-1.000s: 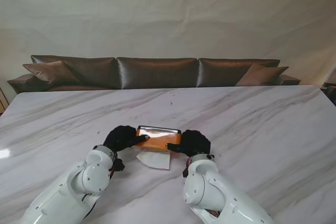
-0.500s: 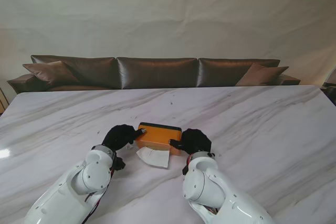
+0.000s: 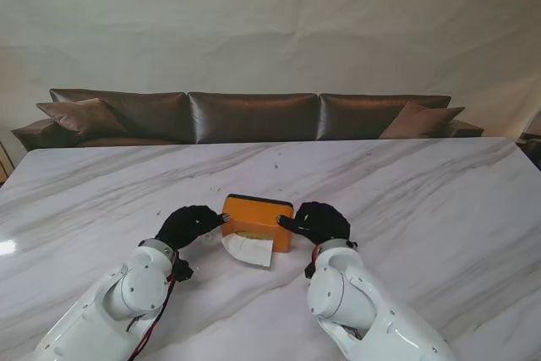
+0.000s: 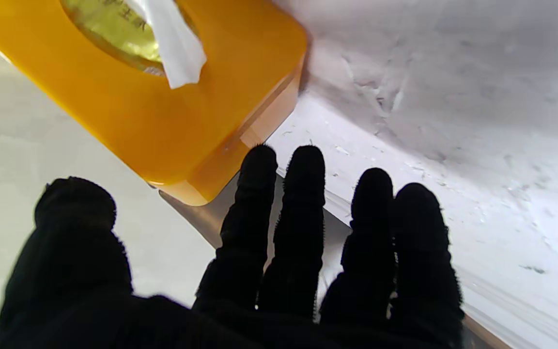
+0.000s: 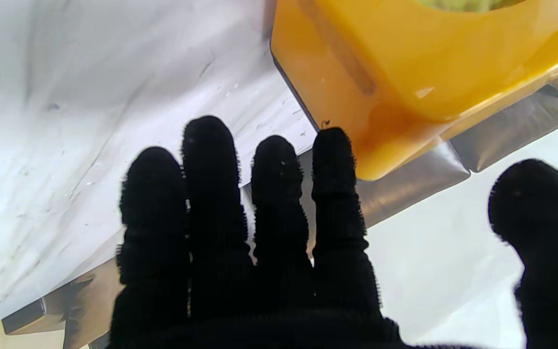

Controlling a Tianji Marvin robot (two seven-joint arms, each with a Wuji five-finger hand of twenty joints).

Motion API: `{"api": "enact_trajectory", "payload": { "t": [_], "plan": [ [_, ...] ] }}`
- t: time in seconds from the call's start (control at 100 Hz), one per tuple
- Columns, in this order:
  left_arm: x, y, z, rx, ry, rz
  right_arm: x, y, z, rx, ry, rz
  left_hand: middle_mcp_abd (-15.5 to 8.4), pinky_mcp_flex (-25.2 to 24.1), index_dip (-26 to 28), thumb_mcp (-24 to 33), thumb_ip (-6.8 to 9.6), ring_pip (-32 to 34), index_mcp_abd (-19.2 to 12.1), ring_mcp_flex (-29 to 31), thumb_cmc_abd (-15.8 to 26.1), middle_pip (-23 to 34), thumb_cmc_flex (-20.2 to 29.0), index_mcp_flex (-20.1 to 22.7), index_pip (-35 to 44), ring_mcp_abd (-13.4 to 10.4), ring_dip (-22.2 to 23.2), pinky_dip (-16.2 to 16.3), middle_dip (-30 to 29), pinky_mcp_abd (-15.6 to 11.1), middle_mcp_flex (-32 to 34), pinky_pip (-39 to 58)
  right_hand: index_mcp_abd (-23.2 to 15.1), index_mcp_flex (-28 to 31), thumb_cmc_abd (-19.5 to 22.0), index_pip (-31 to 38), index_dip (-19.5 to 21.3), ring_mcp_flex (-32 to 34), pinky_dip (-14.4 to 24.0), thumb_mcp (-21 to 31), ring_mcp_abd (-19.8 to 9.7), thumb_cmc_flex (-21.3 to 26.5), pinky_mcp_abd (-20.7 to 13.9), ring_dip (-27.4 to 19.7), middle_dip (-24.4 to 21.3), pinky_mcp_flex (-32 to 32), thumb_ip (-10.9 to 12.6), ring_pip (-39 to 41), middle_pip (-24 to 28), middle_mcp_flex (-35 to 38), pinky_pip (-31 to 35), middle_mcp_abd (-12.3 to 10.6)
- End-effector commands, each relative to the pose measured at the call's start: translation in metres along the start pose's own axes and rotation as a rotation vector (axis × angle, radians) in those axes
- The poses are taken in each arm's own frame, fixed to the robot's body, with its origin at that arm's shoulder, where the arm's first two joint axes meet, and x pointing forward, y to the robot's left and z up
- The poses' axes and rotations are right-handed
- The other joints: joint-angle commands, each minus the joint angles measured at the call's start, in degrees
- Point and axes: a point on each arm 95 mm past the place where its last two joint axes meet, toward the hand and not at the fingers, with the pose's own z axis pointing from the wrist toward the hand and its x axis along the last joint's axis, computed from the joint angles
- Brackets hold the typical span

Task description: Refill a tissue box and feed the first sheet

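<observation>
Two black-gloved hands flank one orange tissue box (image 3: 258, 220) on the marble table (image 3: 423, 200), near centre, close to the robot.

Nearest: left hand (image 3: 188, 226) at the box's 9 o'clock, right hand (image 3: 317, 221) at its 3 o'clock. Both wrist views show the fingers (image 4: 303, 194) spread and straight, holding nothing, tips just short of the box ends; the right hand's fingertips (image 5: 330, 145) sit just beside the box's corner. Contact with the side walls cannot be confirmed.

Between them: the box stands tipped up, its slotted face turned toward the robot. A white sheet (image 3: 248, 248) hangs out of the oval slot (image 4: 114, 29) and drapes onto the table at the box's 6 o'clock. The refill pack shows greenish through the slot.

Judgement: refill done, first sheet fed; the step in hand is settling the box and releasing. To do it well, ease both hands straight outward together, without brushing the corners or snagging the loose sheet.

Against the frame 1.0 s ago: the box then lay flatter, clamped by both hands, its glossy far edge showing. Now it is more upright, and the hands have backed off to each side. Beyond the table, a brown sofa (image 3: 254, 116).
</observation>
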Motion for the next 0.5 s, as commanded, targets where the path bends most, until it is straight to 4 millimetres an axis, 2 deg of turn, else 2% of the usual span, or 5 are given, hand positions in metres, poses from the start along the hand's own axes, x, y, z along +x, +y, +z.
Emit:
{"api": "enact_trajectory", "payload": {
  "t": [0.0, 0.17, 0.35, 0.39, 0.49],
  "plan": [
    [-0.004, -0.002, -0.006, -0.014, -0.004, 0.014, -0.006, 0.000, -0.004, 0.013, 0.010, -0.017, -2.81, -1.51, -1.11, -0.85, 1.94, -1.19, -2.30, -2.76, -1.72, -1.72, -0.77, -4.27, -1.97, -1.72, -0.78, 0.93, -0.88, -3.10, -4.43, -8.91, 0.22, -4.32, -2.72, -1.66, -0.75, -2.34, -0.02, 2.09, 0.69, -2.38, -2.43, 0.57, 0.20, -1.12, 1.23, -1.68, -0.98, -3.81, -0.75, -0.86],
    [-0.007, -0.004, -0.016, -0.006, -0.004, 0.065, -0.014, 0.001, -0.012, 0.020, 0.025, -0.083, -5.40, -4.30, -1.74, -0.45, 1.68, -5.76, -1.91, -6.54, -5.71, -4.95, 2.20, -12.87, -4.42, -3.20, -2.51, 0.15, -2.92, -3.32, -12.26, -11.52, 2.54, -14.64, -7.49, -2.29, -1.51, -6.72, 0.89, 2.42, -0.99, 0.35, -3.37, 0.81, -0.47, -3.69, 1.50, -3.36, -1.13, -12.79, -3.13, -2.27],
    [-0.009, -0.002, -0.017, -0.030, -0.004, 0.150, -0.019, -0.005, -0.014, 0.047, 0.023, -0.116, -6.94, -5.84, -2.06, 2.01, 1.92, -7.37, -1.51, -7.70, -10.45, -5.99, 7.48, -16.61, -4.15, -4.32, -3.05, -0.29, -4.75, -3.34, -15.51, -13.95, 3.27, -17.32, -9.21, -1.51, -1.80, -7.70, 1.45, 2.41, -1.77, 2.49, -3.64, 1.06, -0.91, -4.43, 1.54, -3.47, -0.92, -15.26, -3.88, -2.78],
    [-0.009, 0.000, -0.016, -0.035, -0.004, 0.159, -0.018, -0.008, -0.014, 0.053, 0.021, -0.117, -6.93, -6.04, -3.12, 19.74, -0.03, -7.23, -1.39, -7.73, -14.90, -5.26, 0.54, -17.10, -3.03, -4.39, -2.96, 0.57, -5.51, -3.33, -15.74, -14.48, 3.30, -17.32, -9.32, -1.26, -1.82, -7.67, 1.54, 2.48, -1.80, 2.98, -3.67, 1.12, -0.96, -4.45, 1.62, -3.38, -0.78, -15.32, -3.93, -2.73],
    [-0.010, 0.008, -0.011, -0.044, -0.004, 0.166, -0.018, -0.014, -0.010, 0.069, 0.018, -0.122, -6.90, -5.97, -3.16, 26.29, -0.96, -6.79, -1.11, -7.66, -16.19, -4.72, -1.59, -17.52, -2.23, -4.45, -2.92, 0.73, -5.99, -3.52, -16.13, -14.15, 3.30, -17.31, -9.54, -0.67, -1.96, -7.47, 1.86, 2.42, -1.88, 3.94, -3.96, 1.27, -1.11, -4.35, 1.79, -3.09, -0.44, -15.33, -3.85, -2.73]
  ]
}}
